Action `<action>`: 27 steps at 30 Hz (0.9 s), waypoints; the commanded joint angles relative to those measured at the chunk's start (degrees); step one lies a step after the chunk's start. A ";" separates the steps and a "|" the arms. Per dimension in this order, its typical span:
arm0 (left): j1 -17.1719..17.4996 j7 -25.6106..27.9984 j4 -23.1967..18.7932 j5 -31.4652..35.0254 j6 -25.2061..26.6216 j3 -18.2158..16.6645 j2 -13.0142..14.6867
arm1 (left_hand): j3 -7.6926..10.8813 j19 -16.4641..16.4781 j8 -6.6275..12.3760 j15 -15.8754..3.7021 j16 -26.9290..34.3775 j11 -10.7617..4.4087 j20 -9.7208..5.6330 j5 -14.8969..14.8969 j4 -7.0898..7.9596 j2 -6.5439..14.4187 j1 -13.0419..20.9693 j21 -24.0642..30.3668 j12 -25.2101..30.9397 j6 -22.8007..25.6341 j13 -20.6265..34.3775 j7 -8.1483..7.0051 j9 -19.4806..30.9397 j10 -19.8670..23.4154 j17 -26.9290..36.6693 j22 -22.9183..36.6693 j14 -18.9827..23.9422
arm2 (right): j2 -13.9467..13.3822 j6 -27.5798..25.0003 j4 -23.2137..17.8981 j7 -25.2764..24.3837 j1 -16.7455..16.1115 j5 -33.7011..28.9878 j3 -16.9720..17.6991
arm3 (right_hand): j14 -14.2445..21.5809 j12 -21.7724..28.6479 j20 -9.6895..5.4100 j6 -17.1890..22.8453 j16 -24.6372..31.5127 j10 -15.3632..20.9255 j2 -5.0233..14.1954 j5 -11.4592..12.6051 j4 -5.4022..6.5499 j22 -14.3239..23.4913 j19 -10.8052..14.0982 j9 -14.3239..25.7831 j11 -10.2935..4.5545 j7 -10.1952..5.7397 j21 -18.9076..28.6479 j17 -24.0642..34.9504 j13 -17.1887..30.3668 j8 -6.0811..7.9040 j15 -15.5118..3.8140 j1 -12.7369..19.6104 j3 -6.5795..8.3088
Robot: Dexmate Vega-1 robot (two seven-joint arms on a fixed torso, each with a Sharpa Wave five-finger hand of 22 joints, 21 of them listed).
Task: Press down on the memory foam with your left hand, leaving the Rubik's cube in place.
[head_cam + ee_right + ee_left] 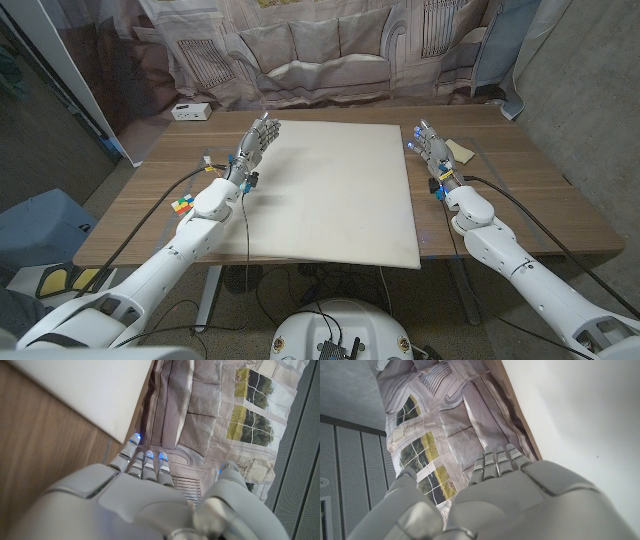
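The memory foam [330, 190] is a large white slab that covers the middle of the wooden table. My left hand [258, 140] is at its far left corner, fingers stretched out and close together, holding nothing; it is raised clear of the foam. In the left wrist view the back of that hand [510, 500] points toward the printed curtain. The Rubik's cube [182, 206] lies on the bare table left of the slab, beside my left forearm. My right hand [430, 145] stands open and empty just off the foam's right edge.
A small white box [190, 111] sits at the table's far left corner. A flat tan piece [462, 151] lies right of my right hand. Bare wood [40, 460] borders the foam [85, 390] on the right. A printed curtain [330, 50] hangs behind the table.
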 commanded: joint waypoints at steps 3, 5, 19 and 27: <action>-0.50 0.22 0.92 2.82 -5.00 0.49 -0.79 | -0.03 1.00 0.31 -0.17 0.59 -0.13 -0.15 -0.04 -0.56 0.12 0.76 0.34 0.51 0.89 -0.10 0.18 0.26 0.89 0.15 0.24 1.28 | -0.34 0.51 -0.59 0.04 -0.71 0.08 0.51 | 0.52 0.30 0.05 0.20 0.33 0.64 -0.15 0.20 -0.25 0.20 0.83 0.07 0.12 0.22 -0.32 -0.09 -0.02 0.26 0.20 0.29 0.02; -0.43 0.75 0.67 3.54 -5.22 0.56 -0.69 | -0.03 1.09 0.32 -0.15 0.57 -0.09 -0.14 -0.05 -0.59 0.13 0.78 0.36 0.53 1.00 -0.13 0.20 0.26 0.96 0.15 0.24 1.33 | -0.45 0.56 -0.62 -0.02 -0.83 -0.09 0.51 | 0.49 0.29 0.07 0.17 0.31 0.63 -0.15 0.19 -0.25 0.20 0.86 0.07 0.13 0.25 -0.35 -0.12 -0.04 0.25 0.18 0.28 0.01; -2.26 0.39 3.57 6.28 -9.01 1.85 -1.95 | 0.00 1.89 0.42 -0.26 0.58 -0.07 -0.09 -0.11 -0.93 0.26 1.11 0.45 0.67 2.11 -0.54 -0.24 0.28 1.70 0.14 0.24 2.29 | 0.03 1.76 -0.33 -0.60 -1.60 0.16 1.09 | 0.48 0.22 0.08 0.00 0.24 0.73 -0.10 0.19 -0.28 0.21 0.96 0.06 0.08 0.32 -0.66 -0.39 -0.21 0.20 0.11 0.16 -0.09; -2.85 -0.10 4.33 7.70 -10.01 2.78 -2.05 | 0.02 2.26 0.49 -0.53 0.57 0.00 0.01 -0.14 -1.12 0.32 1.31 0.47 0.79 2.74 -0.74 -0.29 0.29 2.24 0.14 0.23 2.76 | 0.10 2.26 -0.08 -1.10 -2.22 0.28 1.55 | 1.03 0.32 0.06 0.38 0.38 1.21 0.00 0.20 -0.34 0.22 1.26 0.04 -0.34 0.15 -0.92 -0.68 -0.36 0.36 -0.14 0.12 -0.15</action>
